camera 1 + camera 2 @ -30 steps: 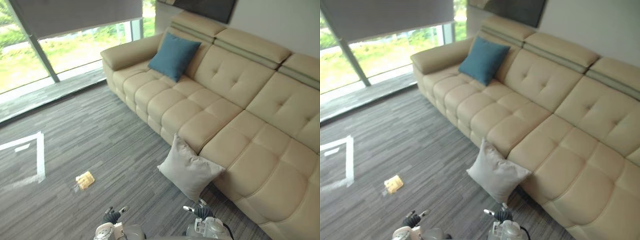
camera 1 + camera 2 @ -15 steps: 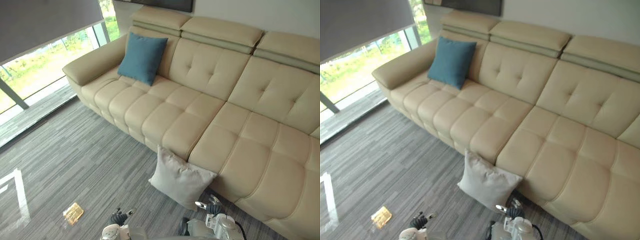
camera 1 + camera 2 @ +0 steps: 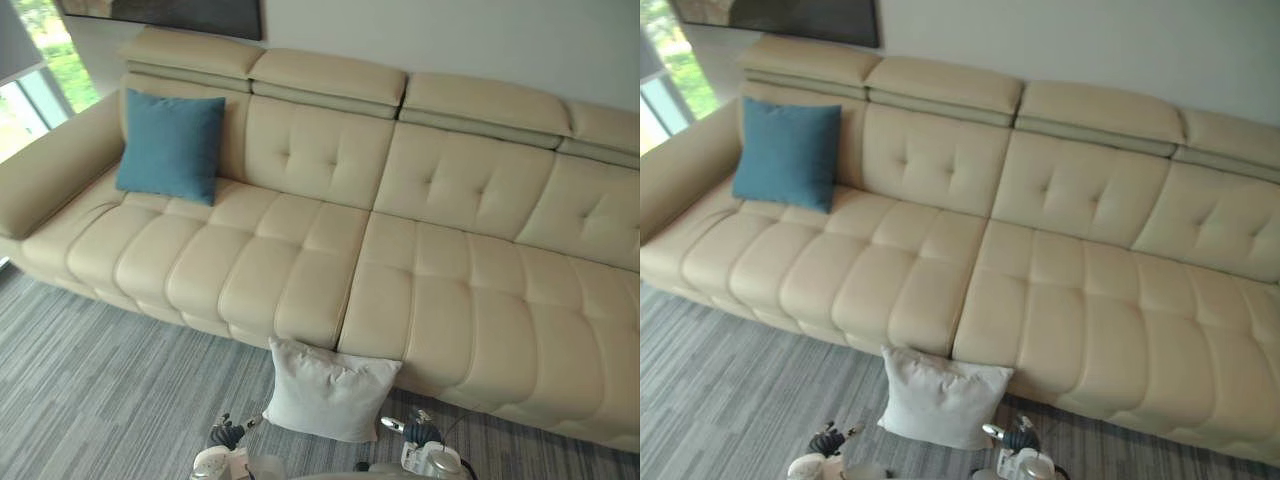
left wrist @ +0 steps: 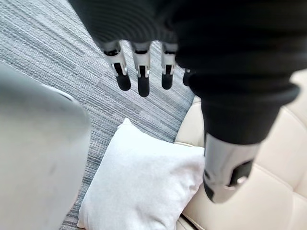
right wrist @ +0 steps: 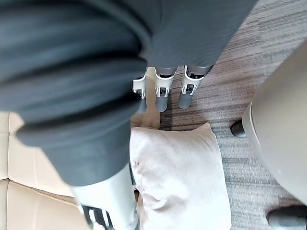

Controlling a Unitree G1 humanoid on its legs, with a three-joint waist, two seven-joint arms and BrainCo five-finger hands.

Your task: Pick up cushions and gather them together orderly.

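Two cushions in the head view: a blue cushion (image 3: 170, 147) stands propped against the sofa (image 3: 400, 260) back at its left end, while a white cushion (image 3: 328, 392) sits on the floor (image 3: 90, 390) leaning on the sofa front, so I'd guess that one needs to go up beside the blue. In the left wrist view the left robot hand (image 4: 141, 72) hangs above the white cushion, fingers straight, empty, not touching it. Right wrist view, same deal: the right robot hand (image 5: 162, 91) is open over the cushion, holding nothing.

Two cushions — one blue cushion (image 3: 172, 146), one white cushion (image 3: 328, 392); one sofa (image 3: 420, 280).
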